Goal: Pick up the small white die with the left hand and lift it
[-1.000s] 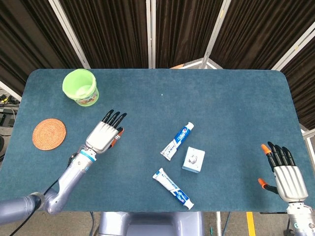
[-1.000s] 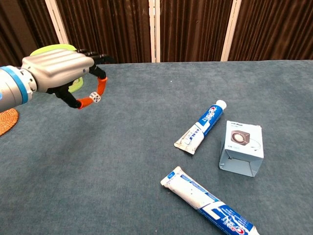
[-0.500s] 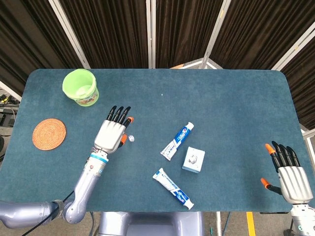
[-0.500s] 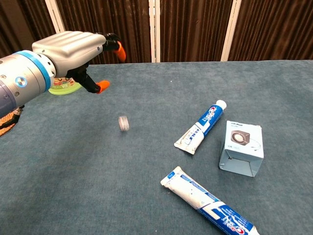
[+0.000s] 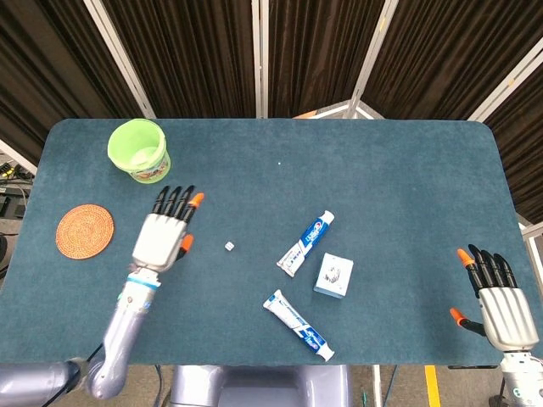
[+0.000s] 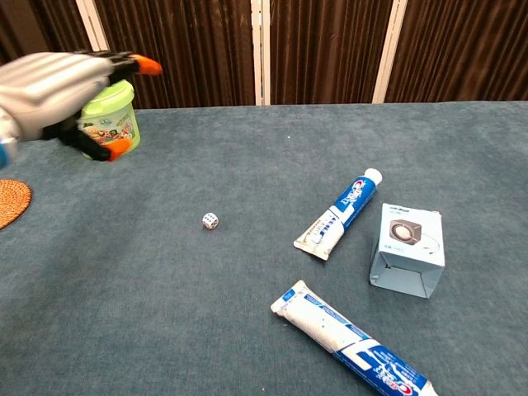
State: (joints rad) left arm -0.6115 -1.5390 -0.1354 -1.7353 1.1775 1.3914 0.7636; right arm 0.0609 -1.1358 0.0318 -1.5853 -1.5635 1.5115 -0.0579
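Head view: die [image 5: 229, 246] on table, left robot hand [image 5: 163, 234] apart, empty.

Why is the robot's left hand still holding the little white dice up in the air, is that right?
Not right. The left hand is up in the air but holds nothing; the chest view shows the small white die lying on the table, apart from the hand.

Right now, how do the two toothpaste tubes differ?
The upper tube lies with its cap toward the far edge, next to the small box; the lower tube lies nearer the front edge, its crimped end pointing toward the die. In the chest view the lower tube looks bigger, because it is closer to the camera. Both are white and blue, flat on the table, untouched by either hand.
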